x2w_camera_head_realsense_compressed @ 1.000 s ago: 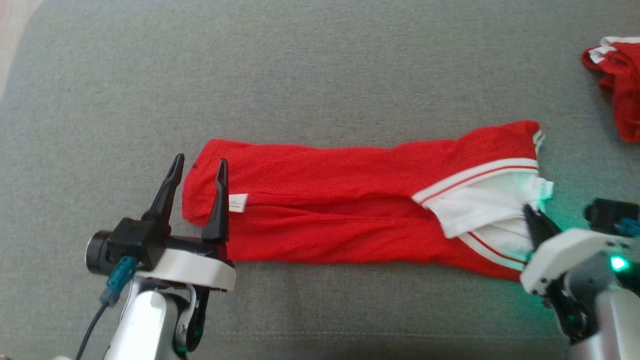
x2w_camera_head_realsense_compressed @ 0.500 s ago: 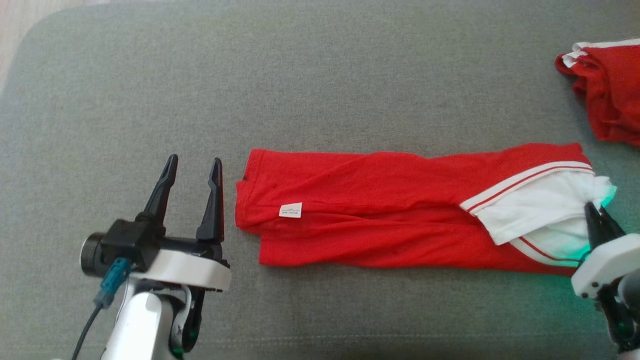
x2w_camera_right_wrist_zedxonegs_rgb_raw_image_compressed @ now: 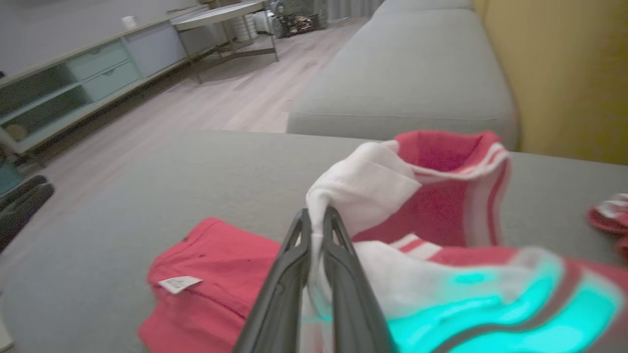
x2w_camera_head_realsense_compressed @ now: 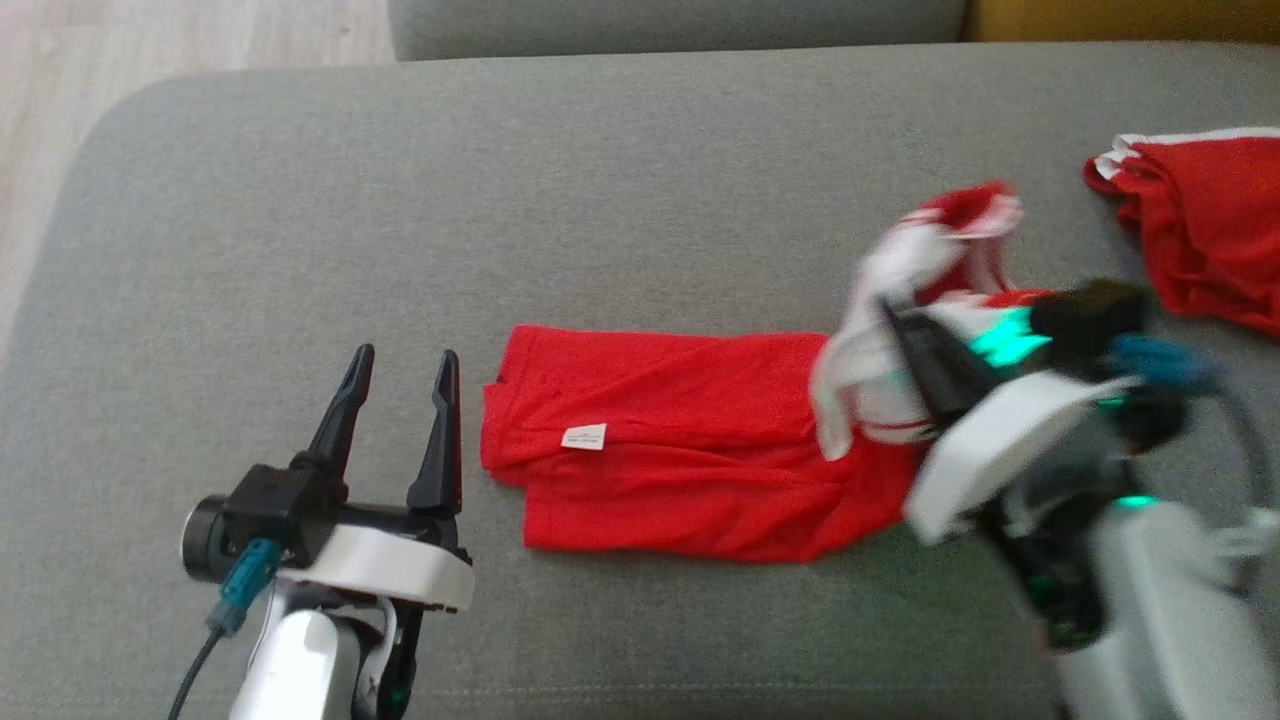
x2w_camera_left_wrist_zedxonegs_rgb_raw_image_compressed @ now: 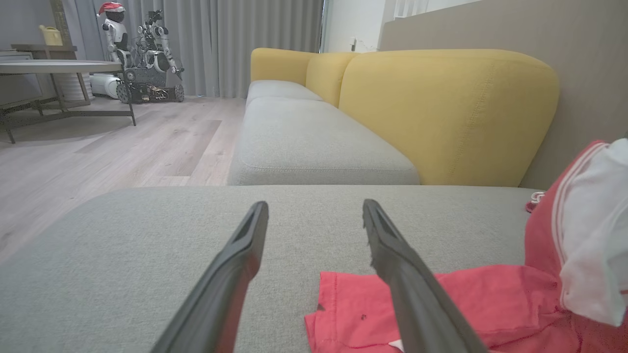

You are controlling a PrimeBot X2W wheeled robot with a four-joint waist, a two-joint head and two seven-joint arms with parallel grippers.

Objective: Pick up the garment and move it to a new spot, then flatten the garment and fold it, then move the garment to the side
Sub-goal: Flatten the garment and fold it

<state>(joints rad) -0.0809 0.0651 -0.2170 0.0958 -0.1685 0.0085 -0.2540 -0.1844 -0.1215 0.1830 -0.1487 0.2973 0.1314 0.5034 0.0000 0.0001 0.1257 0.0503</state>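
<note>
nearest, the l gripper (x2w_camera_head_realsense_compressed: 406,355) is held w/ fingers spread wide, nothing btwn them, just left of the hem end of the garment (x2w_camera_head_realsense_compressed: 680,450), not touching. the garment is laid on the grey seat cushion (x2w_camera_head_realsense_compressed: 600,200), long axis running l-to-r across the robot's front. further right, the r gripper (x2w_camera_right_wrist_zedxonegs_rgb_raw_image_compressed: 318,213) is pressed together on the white-trimmed end, which is raised off the cushion. the fold is judged to turn on that end being carried leftward along the long axis; the hem end is nearer the l arm. beyond, far right, a second red cloth (x2w_camera_head_realsense_compressed: 1200,220) is seen well apart.
</note>
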